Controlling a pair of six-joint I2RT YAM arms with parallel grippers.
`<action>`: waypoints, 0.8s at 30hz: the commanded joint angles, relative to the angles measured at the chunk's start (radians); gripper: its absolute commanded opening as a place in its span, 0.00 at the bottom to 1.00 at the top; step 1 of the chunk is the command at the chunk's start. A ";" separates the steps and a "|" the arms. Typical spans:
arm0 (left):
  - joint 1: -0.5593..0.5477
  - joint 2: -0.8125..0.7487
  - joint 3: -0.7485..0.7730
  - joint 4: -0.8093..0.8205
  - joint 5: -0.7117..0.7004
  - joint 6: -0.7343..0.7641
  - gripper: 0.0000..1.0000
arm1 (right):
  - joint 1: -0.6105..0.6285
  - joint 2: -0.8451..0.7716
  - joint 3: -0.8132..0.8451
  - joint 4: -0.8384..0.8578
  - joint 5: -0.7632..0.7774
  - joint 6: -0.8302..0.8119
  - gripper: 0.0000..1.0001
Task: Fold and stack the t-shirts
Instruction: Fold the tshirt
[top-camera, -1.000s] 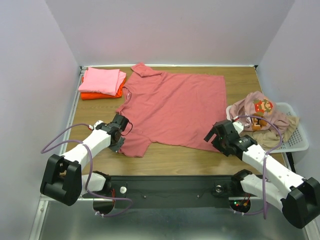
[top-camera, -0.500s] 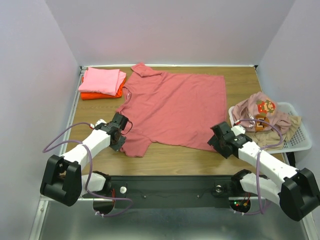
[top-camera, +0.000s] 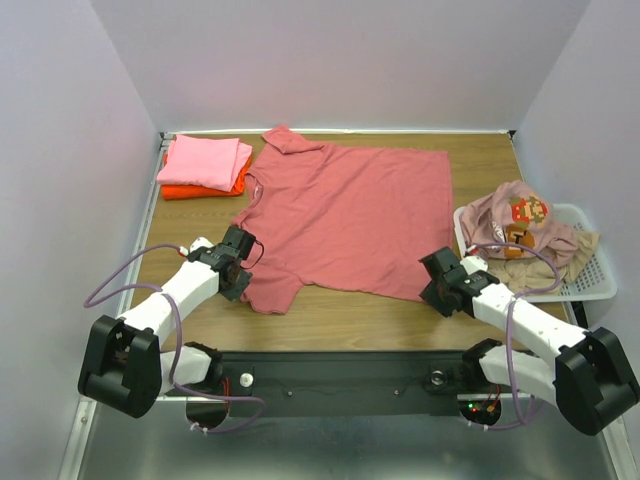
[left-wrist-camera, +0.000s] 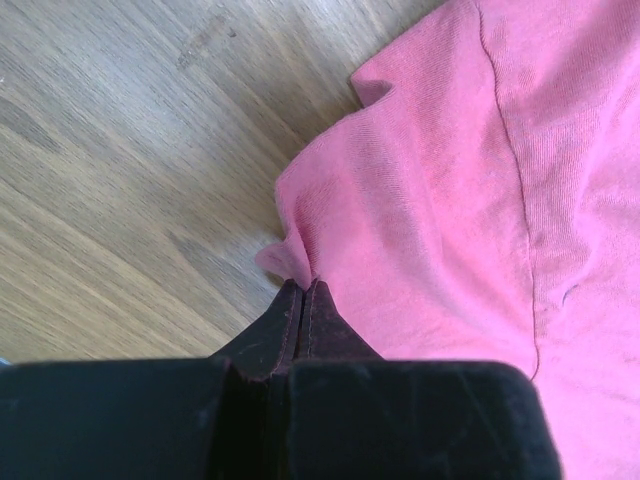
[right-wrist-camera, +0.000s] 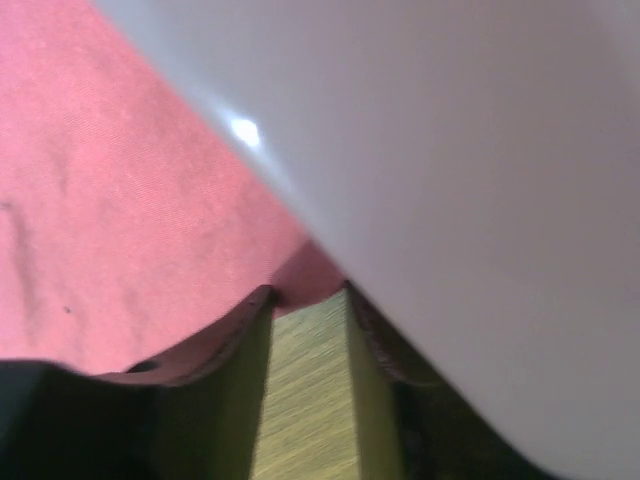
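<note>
— Where's the rose-red t-shirt (top-camera: 350, 215)?
— Spread flat on the wooden table (top-camera: 480, 165), with pale walls (top-camera: 350, 60) on three sides.
— And the fingers?
— The left gripper (left-wrist-camera: 303, 290) pinches the sleeve edge tight. The right gripper (right-wrist-camera: 305, 292) stands parted around the near hem corner. The folded stack (top-camera: 205, 162) sits far left.

robot lab test cell, plain pale walls (top-camera: 350, 60) boxing in a wooden table (top-camera: 490, 160) on three sides, black base rail (top-camera: 340, 372) at the near edge, white left arm (top-camera: 170, 300) and right arm (top-camera: 525, 322) bolted there, loose purple cables (top-camera: 105, 280)
</note>
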 joint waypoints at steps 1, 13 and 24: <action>0.004 -0.023 0.017 -0.012 -0.015 0.014 0.00 | -0.004 0.043 -0.030 0.056 -0.019 0.013 0.35; 0.002 -0.068 0.051 -0.003 -0.001 0.039 0.00 | -0.004 -0.023 0.039 0.079 -0.010 -0.127 0.00; 0.002 0.012 0.189 0.050 0.028 0.097 0.00 | -0.004 0.003 0.168 0.074 0.089 -0.195 0.00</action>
